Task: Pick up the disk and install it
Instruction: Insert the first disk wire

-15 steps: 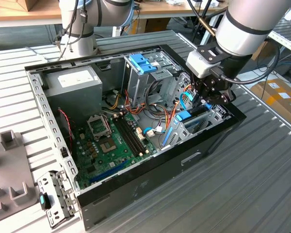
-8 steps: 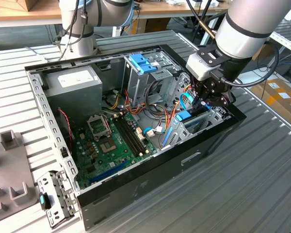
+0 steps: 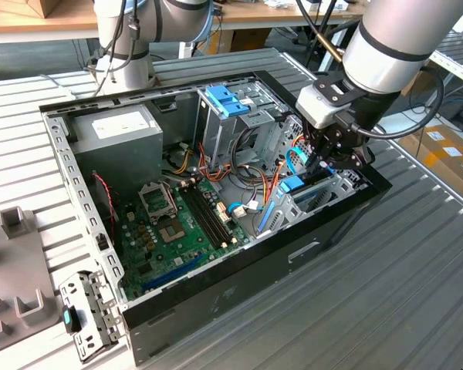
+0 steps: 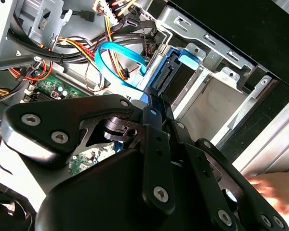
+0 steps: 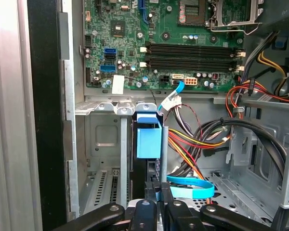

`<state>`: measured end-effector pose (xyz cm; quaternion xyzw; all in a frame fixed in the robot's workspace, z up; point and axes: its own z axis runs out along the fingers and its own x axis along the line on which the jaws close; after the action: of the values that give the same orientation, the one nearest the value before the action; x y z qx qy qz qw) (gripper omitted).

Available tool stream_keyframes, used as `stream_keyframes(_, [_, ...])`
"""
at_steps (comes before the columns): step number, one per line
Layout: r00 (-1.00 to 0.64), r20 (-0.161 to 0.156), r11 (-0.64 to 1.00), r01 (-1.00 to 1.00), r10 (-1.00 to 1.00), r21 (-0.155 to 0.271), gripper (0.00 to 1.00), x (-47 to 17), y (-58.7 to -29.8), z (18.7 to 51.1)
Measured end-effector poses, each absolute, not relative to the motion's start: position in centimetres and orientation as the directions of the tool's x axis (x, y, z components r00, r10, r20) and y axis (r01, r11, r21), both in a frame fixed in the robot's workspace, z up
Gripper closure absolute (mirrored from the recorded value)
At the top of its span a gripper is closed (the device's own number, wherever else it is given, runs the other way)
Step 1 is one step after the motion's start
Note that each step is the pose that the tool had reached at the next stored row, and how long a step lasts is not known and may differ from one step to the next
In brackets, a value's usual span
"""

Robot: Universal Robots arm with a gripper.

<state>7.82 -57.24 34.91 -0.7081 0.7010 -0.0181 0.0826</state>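
Observation:
The disk stands on edge in the drive bay at the front corner of the open computer case, toward the exterior view's right. Its blue plastic rail shows in both wrist views, and in the exterior view the disk sits low between the bay's metal walls. My gripper hangs straight over that bay. In the first wrist view the gripper has its fingers drawn close together on the disk's upper edge. The second wrist view shows the same grip, with the gripper pinching beside the blue rail of the disk.
Inside the case lie a green motherboard, a grey power supply, a metal cage with a blue cap and loose cables, including a blue flat cable by the bay. A blurred hand is beside the case. A loose bracket lies outside.

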Motion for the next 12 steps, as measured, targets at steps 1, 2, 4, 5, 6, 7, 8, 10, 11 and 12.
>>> stream_keyframes(1, [0.016, -0.09, -0.003, -0.99, -0.996, -0.142, 0.84, 7.82, -57.27, 34.9])
stream_keyframes(2, [0.016, -0.09, -0.003, -0.99, -0.996, -0.142, 0.84, 7.82, -57.28, 34.91])
stream_keyframes(4, [0.016, -0.09, -0.003, -0.99, -0.996, -0.142, 0.84, 7.82, -57.28, 34.88])
stream_keyframes(5, [0.016, -0.09, -0.003, -0.99, -0.996, -0.142, 0.84, 7.82, -57.28, 34.83])
stream_keyframes(6, [0.016, -0.09, -0.003, -0.99, -0.996, -0.142, 0.84, 7.82, -57.28, 34.8])
stream_keyframes(7, [0.016, -0.09, -0.004, -0.99, -0.996, -0.142, 0.84, 7.82, -57.28, 34.79])
stream_keyframes(8, [0.016, -0.09, -0.003, -0.99, -0.996, -0.142, 0.84, 7.82, -57.28, 34.76])
stream_keyframes(10, [0.016, -0.09, -0.003, -0.99, -0.996, -0.142, 0.84, 7.82, -57.28, 34.64])
stream_keyframes(11, [0.016, -0.09, -0.003, -0.99, -0.996, -0.142, 0.84, 7.82, -57.28, 34.58])
stream_keyframes(12, [0.016, -0.09, -0.003, -0.99, -0.996, -0.142, 0.84, 7.82, -57.28, 34.52])
